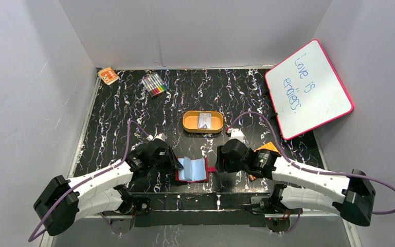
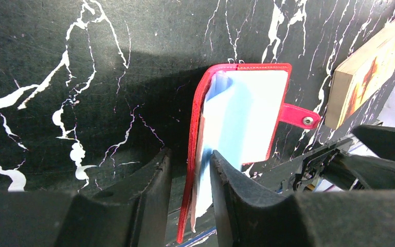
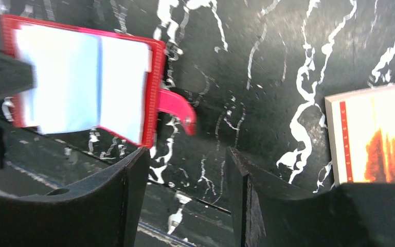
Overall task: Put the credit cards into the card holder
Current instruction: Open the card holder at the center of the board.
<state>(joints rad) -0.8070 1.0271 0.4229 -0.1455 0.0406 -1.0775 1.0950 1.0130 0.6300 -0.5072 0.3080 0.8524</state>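
Note:
The dark red card holder (image 1: 194, 170) lies open near the table's front edge, between the two arms. Its left flap (image 2: 198, 154) stands upright between the jaws of my left gripper (image 2: 190, 157). The inner finger (image 2: 226, 180) touches the pale pockets, and a gap shows between the red cover and the other finger. My right gripper (image 3: 187, 154) is open and empty, just right of the closing tab (image 3: 177, 105). One pale credit card (image 1: 204, 121) lies in the orange oval tin (image 1: 187, 123). I cannot tell whether a card sits in the pockets (image 3: 123, 87).
An orange booklet (image 1: 268, 147) lies partly under the right arm, close to the holder. A whiteboard (image 1: 308, 87) leans at the back right. A bundle of markers (image 1: 154, 85) and a small orange box (image 1: 108, 75) sit at the back left.

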